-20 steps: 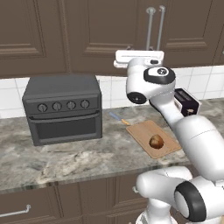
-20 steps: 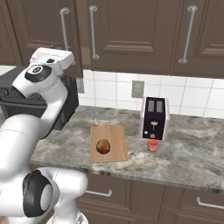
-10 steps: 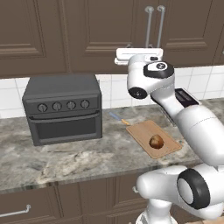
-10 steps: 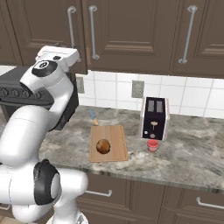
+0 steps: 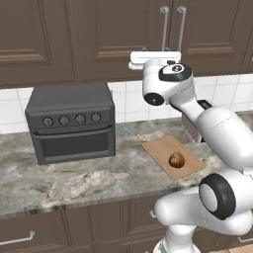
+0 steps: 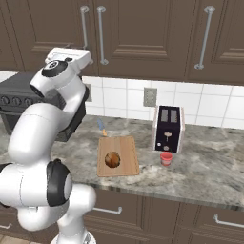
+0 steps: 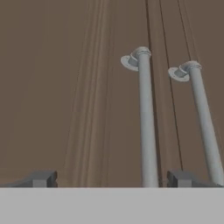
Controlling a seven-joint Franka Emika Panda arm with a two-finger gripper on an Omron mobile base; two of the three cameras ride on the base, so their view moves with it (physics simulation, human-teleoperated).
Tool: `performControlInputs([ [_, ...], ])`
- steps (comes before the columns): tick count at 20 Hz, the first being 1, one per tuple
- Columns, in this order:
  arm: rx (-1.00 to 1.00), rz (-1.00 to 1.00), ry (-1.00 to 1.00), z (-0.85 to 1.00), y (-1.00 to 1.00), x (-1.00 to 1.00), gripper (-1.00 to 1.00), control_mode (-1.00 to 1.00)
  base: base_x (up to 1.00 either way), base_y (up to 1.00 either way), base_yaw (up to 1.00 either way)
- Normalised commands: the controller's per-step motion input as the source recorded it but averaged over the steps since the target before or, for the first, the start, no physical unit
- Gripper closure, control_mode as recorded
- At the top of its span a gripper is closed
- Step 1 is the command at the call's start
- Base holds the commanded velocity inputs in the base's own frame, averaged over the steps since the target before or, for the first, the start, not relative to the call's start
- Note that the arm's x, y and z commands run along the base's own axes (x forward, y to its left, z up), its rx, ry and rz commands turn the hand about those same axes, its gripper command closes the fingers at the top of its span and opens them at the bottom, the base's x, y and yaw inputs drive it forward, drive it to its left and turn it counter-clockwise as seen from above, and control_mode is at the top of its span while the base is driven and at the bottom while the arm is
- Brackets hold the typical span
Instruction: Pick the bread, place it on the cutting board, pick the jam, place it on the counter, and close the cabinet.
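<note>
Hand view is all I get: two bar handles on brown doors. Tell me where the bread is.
Observer: The bread lies on the board, near its middle.
Operator: Now give me the jam.
Observer: The jam stands upright on the counter, right of the board and just in front of the toaster.
</note>
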Motion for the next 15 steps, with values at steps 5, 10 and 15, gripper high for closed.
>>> performControlInputs([
  [5,0.00,0.00,0.00,0.00,-0.09,0.29,-1.00,-1.00,0.00,0.00,0.00],
  [10,0.00,0.00,0.00,0.00,-0.05,0.20,-1.00,-1.00,0.00,0.00,0.00],
  [15,0.00,0.00,0.00,0.00,-0.01,0.10,-1.00,-1.00,0.00,0.00,0.00],
])
